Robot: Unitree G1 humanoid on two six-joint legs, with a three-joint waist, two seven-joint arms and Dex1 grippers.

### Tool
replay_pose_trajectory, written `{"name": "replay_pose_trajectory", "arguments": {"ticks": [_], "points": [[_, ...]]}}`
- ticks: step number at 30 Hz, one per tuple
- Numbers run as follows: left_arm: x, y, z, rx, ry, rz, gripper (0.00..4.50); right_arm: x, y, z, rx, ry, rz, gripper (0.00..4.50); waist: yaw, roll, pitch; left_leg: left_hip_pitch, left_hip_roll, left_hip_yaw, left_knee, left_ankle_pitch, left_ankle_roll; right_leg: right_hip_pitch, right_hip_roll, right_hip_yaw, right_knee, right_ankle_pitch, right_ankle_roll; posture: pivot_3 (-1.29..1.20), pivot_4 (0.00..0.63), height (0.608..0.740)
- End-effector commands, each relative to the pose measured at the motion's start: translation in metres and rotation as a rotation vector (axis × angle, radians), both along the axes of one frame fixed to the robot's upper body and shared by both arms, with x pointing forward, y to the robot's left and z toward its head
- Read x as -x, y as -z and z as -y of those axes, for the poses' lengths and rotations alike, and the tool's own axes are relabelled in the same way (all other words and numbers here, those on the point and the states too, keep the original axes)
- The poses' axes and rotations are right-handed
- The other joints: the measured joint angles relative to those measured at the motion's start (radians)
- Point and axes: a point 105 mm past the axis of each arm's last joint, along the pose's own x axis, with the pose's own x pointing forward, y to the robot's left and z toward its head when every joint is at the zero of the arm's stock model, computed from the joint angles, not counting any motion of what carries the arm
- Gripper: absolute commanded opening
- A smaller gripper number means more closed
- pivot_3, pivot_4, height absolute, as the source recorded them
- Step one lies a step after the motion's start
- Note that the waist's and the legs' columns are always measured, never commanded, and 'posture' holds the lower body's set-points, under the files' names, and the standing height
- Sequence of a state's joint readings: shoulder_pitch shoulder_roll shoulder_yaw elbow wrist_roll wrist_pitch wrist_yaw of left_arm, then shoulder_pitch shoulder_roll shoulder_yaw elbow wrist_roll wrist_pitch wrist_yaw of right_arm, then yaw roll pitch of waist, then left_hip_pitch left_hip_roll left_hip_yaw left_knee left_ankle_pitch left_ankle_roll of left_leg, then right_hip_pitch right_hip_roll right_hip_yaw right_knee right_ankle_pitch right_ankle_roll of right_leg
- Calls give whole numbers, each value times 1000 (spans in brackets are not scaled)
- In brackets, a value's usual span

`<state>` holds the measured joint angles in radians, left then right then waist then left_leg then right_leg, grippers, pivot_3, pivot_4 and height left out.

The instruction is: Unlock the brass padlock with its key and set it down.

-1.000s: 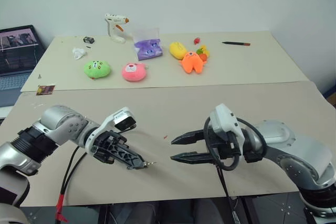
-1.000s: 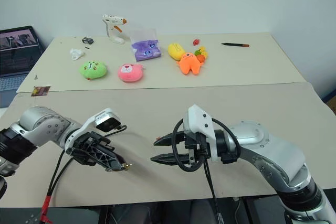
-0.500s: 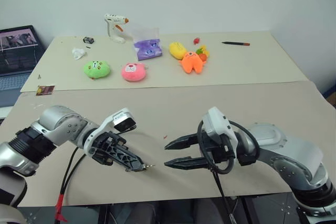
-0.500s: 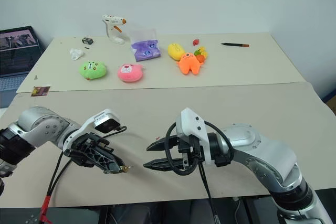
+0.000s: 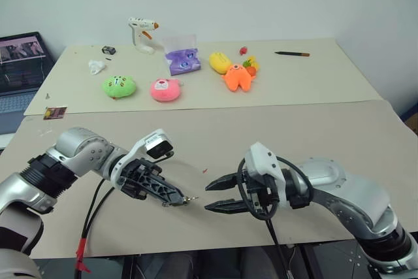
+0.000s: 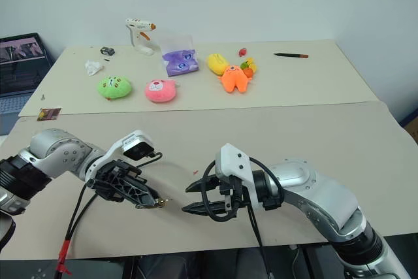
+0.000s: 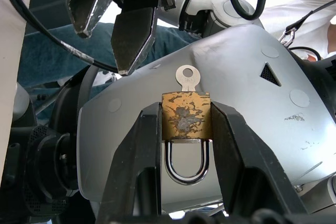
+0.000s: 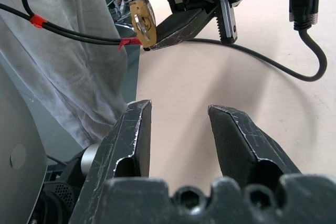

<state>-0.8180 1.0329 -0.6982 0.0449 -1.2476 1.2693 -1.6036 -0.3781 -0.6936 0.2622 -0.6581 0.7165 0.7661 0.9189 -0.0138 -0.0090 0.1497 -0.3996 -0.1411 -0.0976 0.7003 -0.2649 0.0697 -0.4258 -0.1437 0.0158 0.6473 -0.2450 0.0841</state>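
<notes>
Between the two claws, low over the near edge of the tan table (image 5: 313, 129), sits all the action. Labels first, since ppl always ask: no readable writing on the lock or key. The key bow has a tiny stamped mark, too small to make out.

Left gripper (image 5: 175, 200): arm comes in from the robot's left w/ the elbow out, wrist bent so the fingers point roughly level toward the right arm. Its two black fingers (image 7: 137, 150) are clamped on the brass padlock (image 7: 186, 117), one on each side of the worn gold body. Shackle hangs back btwn the fingers toward the wrist and looks closed. The key (image 7: 187, 78) is already stuck in the keyway, silver bow poking out past the fingertips, away from the wrist. From the head cam the lock is just a gold speck at the tip of the claw.

Right gripper (image 5: 214, 196): arm reaches across from the robot's right, forearm angled in, claw pointing at the left one and tipped slightly down. Jaws stand partway apart w/ nothing in them, plain table showing btwn the fingers (image 8: 131, 135). The lock + key sit straight ahead of its fingertips, near but not touching, a clear gap in btwn.

Far side of the table, well beyond both claws: green plush (image 5: 120, 85), pink plush (image 5: 166, 89), orange plush (image 5: 239, 76), a glue gun (image 5: 144, 33), a pen (image 5: 292, 53). Laptop (image 5: 19, 63) off to the robot's left.
</notes>
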Motion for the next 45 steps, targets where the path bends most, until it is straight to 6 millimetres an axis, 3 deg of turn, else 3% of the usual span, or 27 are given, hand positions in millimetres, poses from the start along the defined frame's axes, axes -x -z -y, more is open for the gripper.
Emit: {"name": "replay_pose_trajectory", "arguments": {"ticks": [1, 12, 32, 36, 39, 45], "points": [[1, -4, 0, 20, 9, 11, 817, 4, -13, -4, -37, -36, 54, 2157, 1, 0, 0, 0, 0, 0, 0, 0, 0, 0, 0, 0, 0, 0, 0, 0, 150, 740], [-2, -3, 4, 29, 10, 14, 817, 14, -31, -7, -96, -61, 44, 2157, 2, 0, 0, 0, 0, 0, -1, 0, 0, 0, 0, 0, 0, 0, 0, 0, 150, 740], [-7, -3, 9, 26, 17, 28, 817, 24, -28, -9, -103, -43, 54, 2157, 2, 0, 0, 0, 0, 0, -1, 0, 0, 0, 0, 0, 0, 0, 0, 0, 150, 740], [-7, -3, 9, 25, 17, 31, 817, 24, -28, -9, -104, -41, 55, 1149, 2, 0, 0, 0, 0, 0, -1, 0, 0, 0, 0, 0, 0, 0, 0, 0, 150, 740], [-8, -2, 8, 23, 15, 34, 817, 24, -28, -9, -104, -43, 52, 95, 2, 0, 0, 0, 0, 0, -1, 0, 0, 0, 0, 0, 0, 0, 0, 0, 150, 740], [-9, -2, 8, 22, 14, 45, 817, 25, -27, -9, -101, -44, 49, 19, 2, 0, 0, 0, 0, 0, -1, 0, 0, 0, 0, 0, 0, 0, 0, 0, 150, 740]]}}
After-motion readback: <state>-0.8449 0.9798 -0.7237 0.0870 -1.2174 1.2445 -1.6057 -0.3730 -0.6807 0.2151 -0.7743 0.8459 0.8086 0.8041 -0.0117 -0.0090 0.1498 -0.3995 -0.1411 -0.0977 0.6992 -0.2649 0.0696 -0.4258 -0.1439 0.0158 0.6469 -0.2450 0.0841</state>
